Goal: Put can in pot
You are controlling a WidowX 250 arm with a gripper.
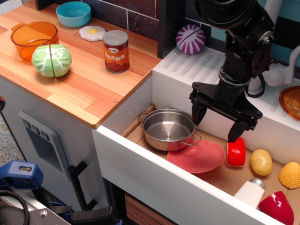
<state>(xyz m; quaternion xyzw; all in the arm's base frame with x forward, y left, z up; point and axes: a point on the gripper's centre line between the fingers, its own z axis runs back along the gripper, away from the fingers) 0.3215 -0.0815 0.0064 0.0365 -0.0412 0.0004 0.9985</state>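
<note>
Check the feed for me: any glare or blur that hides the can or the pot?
In the only view, observation.image: the can is sharp, its label readable; the pot shows bright reflections inside but its rim stays clear; the open gripper is dark yet distinct; the blue object at bottom left is out of focus.

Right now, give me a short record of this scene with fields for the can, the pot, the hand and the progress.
can: small orange-red labelled tin can, upright on the wooden counter, beside the green cabbage
pot: shiny round steel pot, empty, in the white sink, against the pink plate
hand: black hand, open, holding nothing, above the sink right of the pot
progress: can not yet grasped
</note>
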